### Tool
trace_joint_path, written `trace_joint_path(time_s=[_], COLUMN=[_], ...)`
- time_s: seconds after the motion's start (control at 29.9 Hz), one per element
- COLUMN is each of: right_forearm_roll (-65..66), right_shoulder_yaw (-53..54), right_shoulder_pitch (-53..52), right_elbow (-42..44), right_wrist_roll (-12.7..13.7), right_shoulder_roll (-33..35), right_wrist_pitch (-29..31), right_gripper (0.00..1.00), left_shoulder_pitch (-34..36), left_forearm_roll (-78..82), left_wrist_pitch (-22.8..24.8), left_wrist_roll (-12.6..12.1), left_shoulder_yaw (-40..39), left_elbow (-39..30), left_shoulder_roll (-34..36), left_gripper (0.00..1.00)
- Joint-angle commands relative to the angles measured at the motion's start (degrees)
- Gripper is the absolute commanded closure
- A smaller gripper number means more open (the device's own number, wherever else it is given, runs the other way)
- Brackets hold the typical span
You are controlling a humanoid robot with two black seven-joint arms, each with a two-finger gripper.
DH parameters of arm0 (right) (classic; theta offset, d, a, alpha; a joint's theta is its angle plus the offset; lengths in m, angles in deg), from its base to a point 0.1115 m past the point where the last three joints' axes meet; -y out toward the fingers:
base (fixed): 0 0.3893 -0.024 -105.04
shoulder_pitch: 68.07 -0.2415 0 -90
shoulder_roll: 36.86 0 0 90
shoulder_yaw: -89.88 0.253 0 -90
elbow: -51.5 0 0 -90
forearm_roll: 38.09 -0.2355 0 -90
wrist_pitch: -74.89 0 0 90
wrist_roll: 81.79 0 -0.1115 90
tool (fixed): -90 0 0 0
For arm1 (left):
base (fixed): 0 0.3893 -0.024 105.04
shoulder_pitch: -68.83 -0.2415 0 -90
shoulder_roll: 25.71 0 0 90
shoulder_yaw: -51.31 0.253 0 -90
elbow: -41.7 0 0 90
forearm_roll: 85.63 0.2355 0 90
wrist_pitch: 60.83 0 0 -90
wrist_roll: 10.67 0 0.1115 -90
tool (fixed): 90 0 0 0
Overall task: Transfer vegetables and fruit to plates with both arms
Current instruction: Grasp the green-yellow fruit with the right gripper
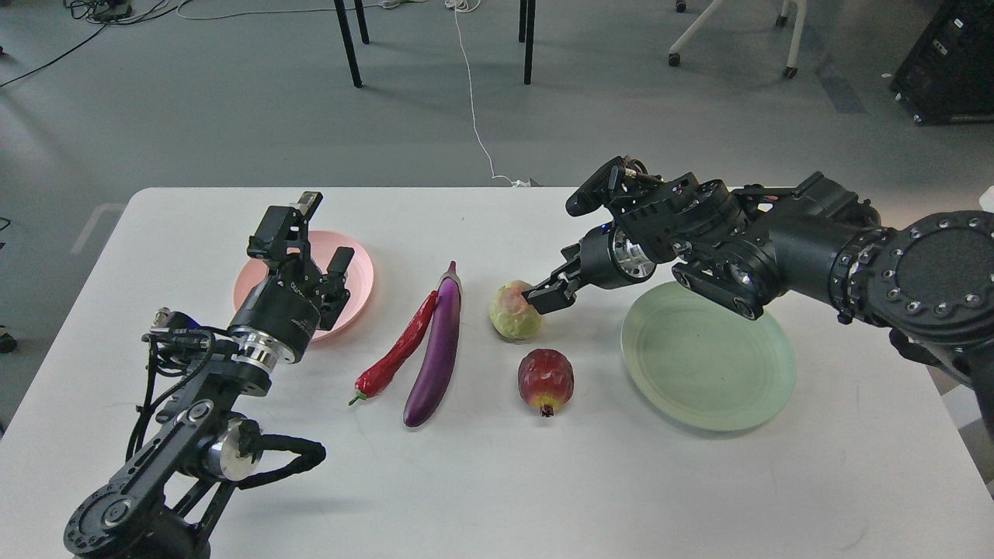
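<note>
At frame centre, my right end effector (543, 295) is reaching open towards the yellow-green fruit (514, 312) on the bench (497, 481), while my left end effector (314, 248) is hovering spread over the pink plate (359, 273).

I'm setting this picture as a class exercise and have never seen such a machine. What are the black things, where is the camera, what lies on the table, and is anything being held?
The camera sits in a robot's head, looking down at a white table. The two black shapes are its own arms.

The left gripper hangs open over the pink plate, holding nothing. The right gripper is reaching open towards the yellow-green fruit; it holds nothing yet.

Between the plates lie a red chili pepper beside a purple eggplant, then a dark red pomegranate. The green plate is bare.
</note>
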Motion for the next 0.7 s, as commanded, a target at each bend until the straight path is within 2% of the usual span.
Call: trace_joint_path(time_s=[0.0, 0.37, 0.67], right_forearm_roll=[-4.2, -4.7, -4.8], right_shoulder_yaw=[0.0, 0.1, 0.1], right_shoulder_pitch=[-0.7, 0.1, 2.0], right_elbow=[-3.0, -2.6, -2.0], right_wrist_roll=[0.0, 0.0, 0.0], right_shoulder_roll=[0.0, 0.0, 0.0], right_wrist_pitch=[0.3, -0.3, -4.1], right_gripper=[0.01, 0.02, 0.05], left_shoulder_pitch=[0.0, -0.5, -0.6], left_forearm_roll=[0.0, 0.0, 0.0], left_wrist_pitch=[0.0, 0.0, 0.0], left_wrist_roll=[0.0, 0.0, 0.0], left_shoulder_yaw=[0.0, 0.0, 0.0], left_elbow=[0.0, 0.0, -0.1], left_shoulder_roll=[0.0, 0.1, 0.1], left_gripper=[0.02, 0.02, 0.02])
